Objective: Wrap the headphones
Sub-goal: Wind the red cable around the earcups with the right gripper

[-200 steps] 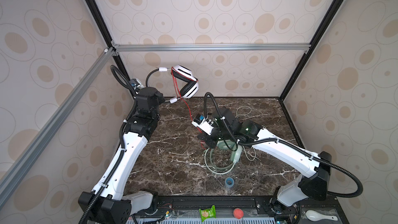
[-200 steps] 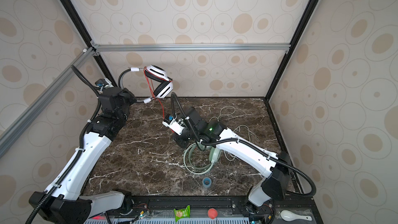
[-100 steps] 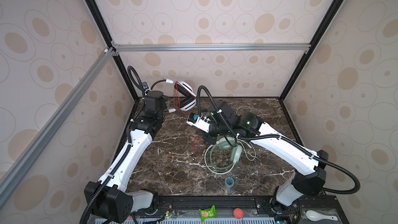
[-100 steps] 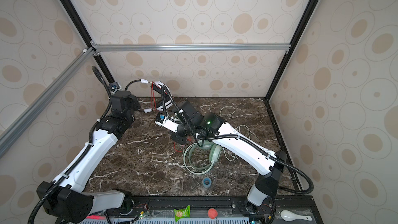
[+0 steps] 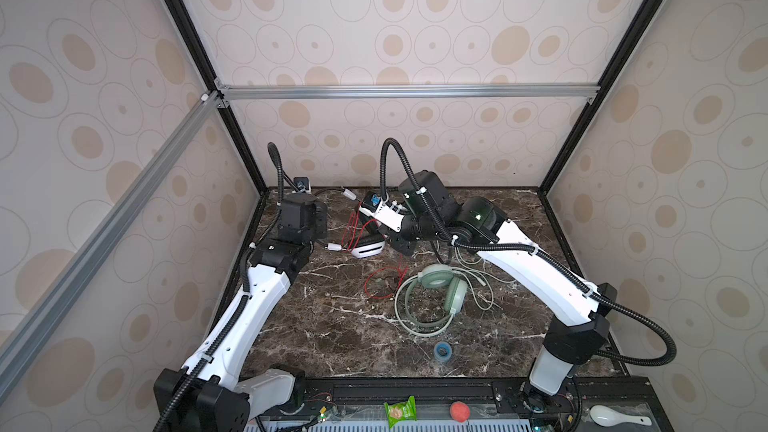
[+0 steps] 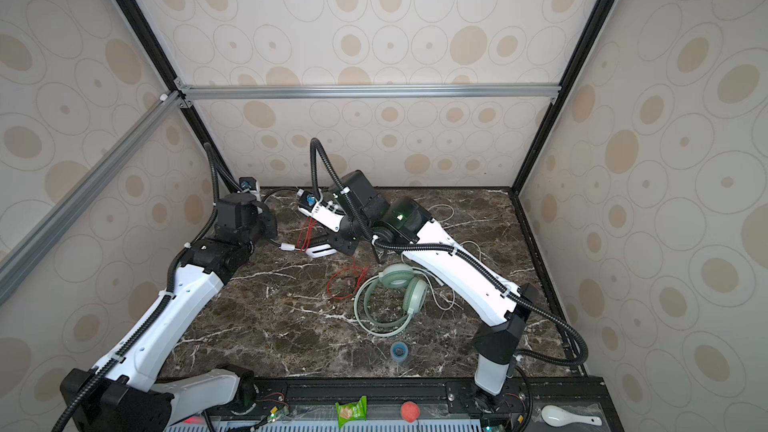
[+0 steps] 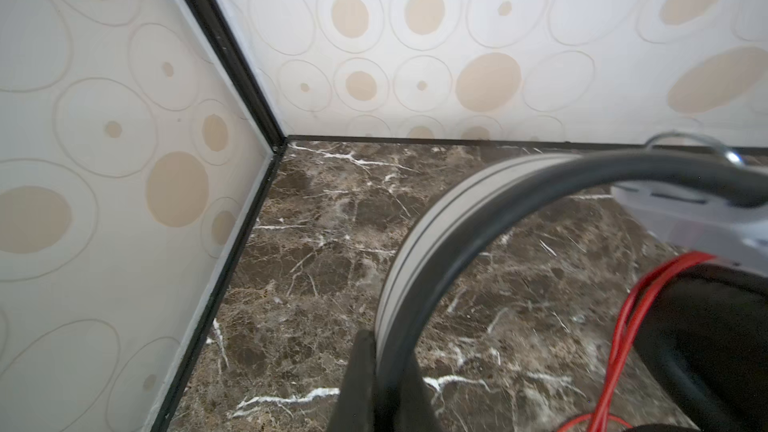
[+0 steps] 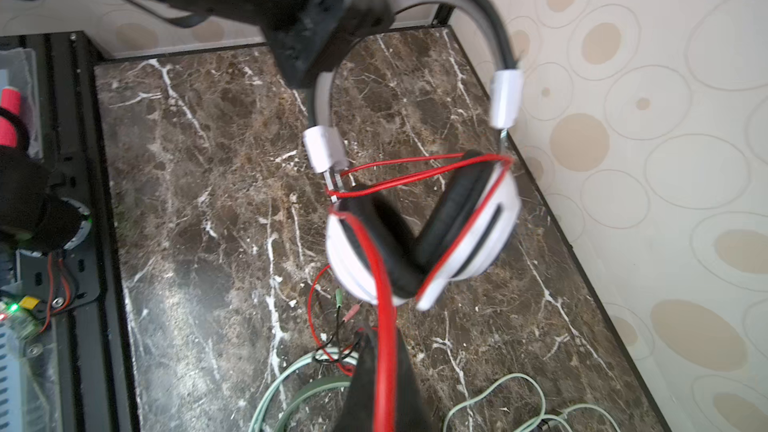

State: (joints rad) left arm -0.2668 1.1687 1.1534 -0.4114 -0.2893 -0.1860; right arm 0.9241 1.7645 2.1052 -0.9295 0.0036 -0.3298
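The left gripper (image 7: 384, 367) is clenched on the grey-and-black padded headband of the white-and-black over-ear headphones (image 8: 490, 234). The band is pinched between its two black fingers. The right gripper (image 8: 384, 371) is squeezed tight on the thin red cable (image 8: 382, 284) above the ear cups, with the strand running straight between its fingers.

These headphones hang from the left gripper at the back left of the dark brown marble tabletop (image 5: 332, 326), near the corner. Their cups are low over the stone; whether they touch it cannot be told. Several red strands cross between the sliders and the cups, and a loose red loop lies on the marble ahead of the right gripper.

There are two pairs of headphones. The mint green over-ear headphones (image 5: 436, 278) lie flat near the middle of the table. Their pale whitish-green cable (image 8: 291, 371) sprawls around them. The red loop ends just beside one mint cup.

One small blue tape roll (image 5: 442, 351) sits on the marble in front of the mint pair. On the front rail lie one green snack packet (image 5: 400, 410), one red ball (image 5: 459, 410) and one white spoon (image 5: 615, 416).

In both top views the right wrist covers most of the white-and-black pair, leaving one white cup (image 6: 320, 250) showing.
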